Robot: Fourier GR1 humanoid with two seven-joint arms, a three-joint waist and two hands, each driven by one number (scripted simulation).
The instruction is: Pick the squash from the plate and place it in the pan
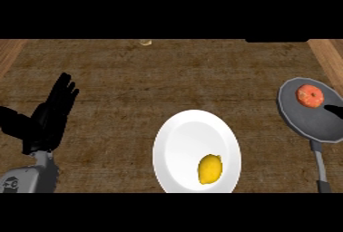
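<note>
Brown and coarse-grained, the worktop (167,77) carries everything here, with paler wood strips along its left and right edges. Towards its near edge, about midway across, sits the white plate (175,140), and the squash (209,169) lies on the plate's near half, a little right of its middle. So the squash is on the plate, not in the pan. It is a yellow, egg-like thing; its long axis runs roughly from the near edge to the far edge, tilted slightly right at the far end, where the narrower tip points. Lying low and free on the smooth plate, it offers its two long flanks to a grasp from above, I judge.

The pan (315,120) is dark grey and rests by the right edge, its handle (320,165) running back towards the near edge. That leaves the bowl of the pan open to an approach from the plate's side. An orange-red round thing (310,95) already lies in the pan's far part, so the free room is nearer the handle. A black shape cuts in over the pan from the right edge; it is part of the right hand.

The left hand (48,118) stands by the left edge, resting, its fingers straight, apart and pointing to the far edge, holding nothing. The right hand shows only in part.

A small pale thing (145,42) sits at the far edge.
</note>
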